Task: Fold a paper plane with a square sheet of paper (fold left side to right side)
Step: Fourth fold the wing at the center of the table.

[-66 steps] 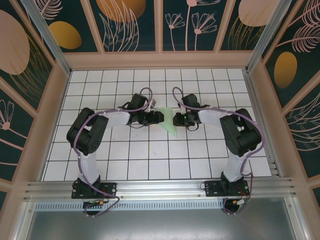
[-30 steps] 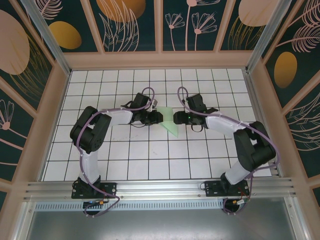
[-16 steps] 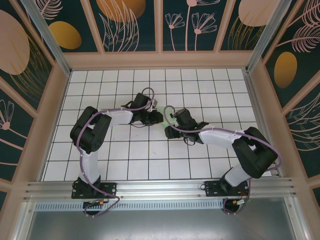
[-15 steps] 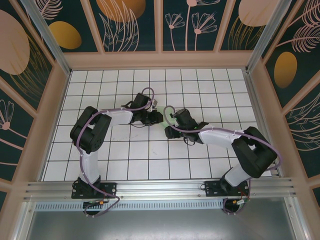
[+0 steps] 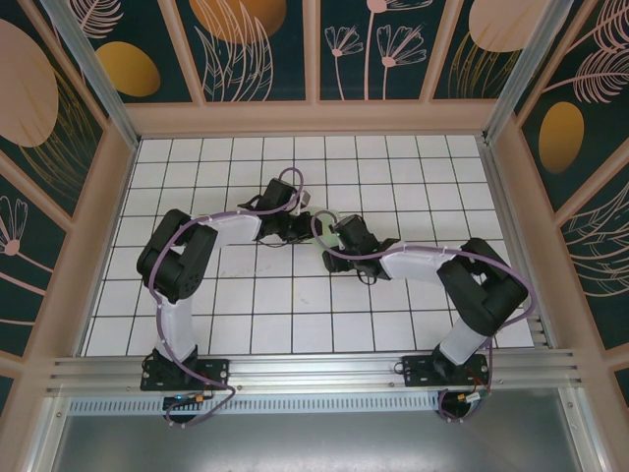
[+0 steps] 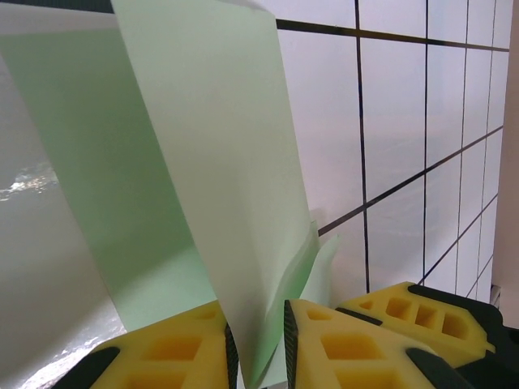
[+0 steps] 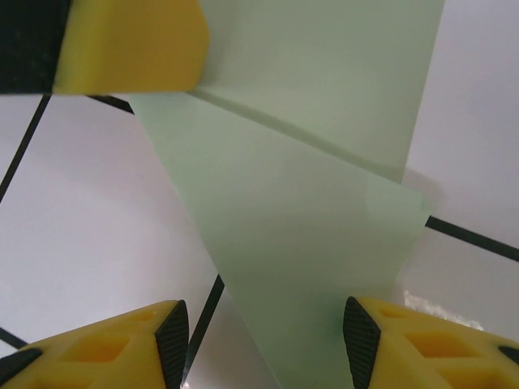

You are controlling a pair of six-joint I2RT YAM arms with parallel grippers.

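Note:
The pale green paper [image 6: 211, 162] is partly folded and stands up off the white grid table. My left gripper [image 6: 259, 356] is shut on its lower layers, which splay slightly between the yellow pads. In the top view the left gripper [image 5: 303, 229] and the right gripper [image 5: 327, 239] meet near the table's middle, and the right one covers most of the paper. In the right wrist view a folded flap of the paper [image 7: 308, 227] lies between the tips of my right gripper [image 7: 266, 340], whose jaws stand wide apart and do not touch it. A left fingertip [image 7: 122, 44] shows at the upper left there.
The white grid table [image 5: 295, 315] is boxed in by wood-framed patterned walls [image 5: 314, 118] at the back and both sides. An aluminium rail [image 5: 314, 374] carrying both arm bases runs along the near edge.
My right gripper has swung left from beside the paper to over it, close against the left gripper, and its jaws have widened. The left arm has closed its gripper on the paper and has barely moved.

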